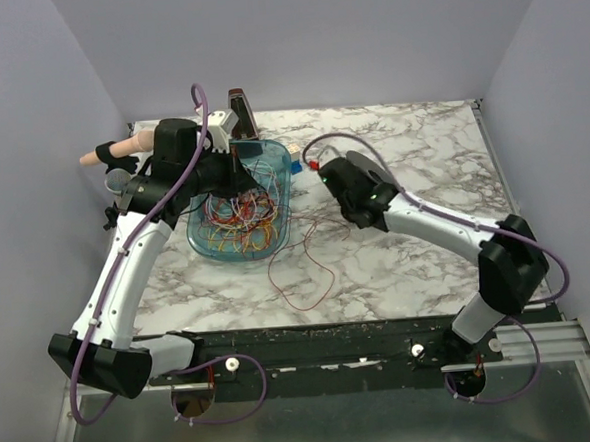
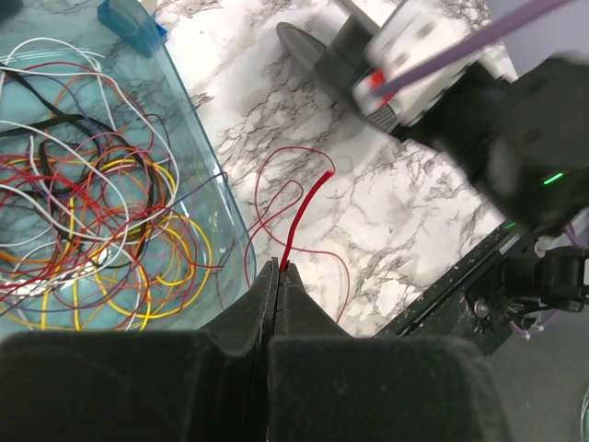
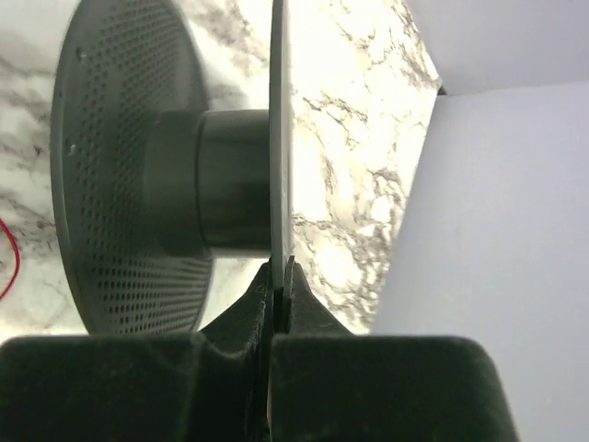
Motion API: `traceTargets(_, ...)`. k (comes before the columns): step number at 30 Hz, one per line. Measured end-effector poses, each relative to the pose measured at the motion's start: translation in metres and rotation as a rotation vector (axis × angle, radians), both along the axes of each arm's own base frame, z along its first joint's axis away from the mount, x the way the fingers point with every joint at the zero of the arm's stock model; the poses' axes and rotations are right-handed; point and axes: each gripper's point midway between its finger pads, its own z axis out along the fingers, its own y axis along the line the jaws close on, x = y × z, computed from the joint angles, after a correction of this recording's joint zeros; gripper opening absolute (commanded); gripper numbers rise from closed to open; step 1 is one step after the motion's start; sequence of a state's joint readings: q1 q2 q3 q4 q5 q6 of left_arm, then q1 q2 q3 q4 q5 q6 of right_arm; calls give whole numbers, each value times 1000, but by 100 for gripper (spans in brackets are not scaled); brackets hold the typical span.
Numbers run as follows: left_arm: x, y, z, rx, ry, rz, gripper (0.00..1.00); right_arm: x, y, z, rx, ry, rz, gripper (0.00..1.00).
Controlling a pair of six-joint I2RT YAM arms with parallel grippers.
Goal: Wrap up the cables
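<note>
Presently a red cable [image 2: 304, 207] is pinched in the left claw [image 2: 279, 269], a spool [image 3: 120, 184] is clamped by its rim in the right claw [image 3: 281, 269], and other cables [image 2: 83, 221] are heaped in a tray [image 2: 198, 152] toward the bench's [image 2: 405, 212] far-left corner.

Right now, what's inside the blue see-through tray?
A tangled pile of thin cables: red, yellow, orange, white and some black. One far corner of the tray is hidden under the left arm, so I cannot tell what lies there.
</note>
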State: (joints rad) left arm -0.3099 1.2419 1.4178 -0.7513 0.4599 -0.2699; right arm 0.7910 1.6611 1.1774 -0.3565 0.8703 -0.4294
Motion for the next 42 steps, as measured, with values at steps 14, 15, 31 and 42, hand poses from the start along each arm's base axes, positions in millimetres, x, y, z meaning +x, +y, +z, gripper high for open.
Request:
traceTargets(14, -16, -64, 22, 15, -40, -161, 0, -8, -7, 51, 870, -117, -324, 1)
traceTargets(15, -17, -73, 19, 15, -24, -179, 0, -11, -5, 42, 915, -114, -362, 1)
traceTargets(31, -4, -144, -16, 70, 45, -237, 0, -32, 15, 8, 1172, -177, -780, 6)
traceTargets(42, 15, -146, -29, 98, 8, -200, 0, -30, 30, 14, 1157, -190, -792, 33)
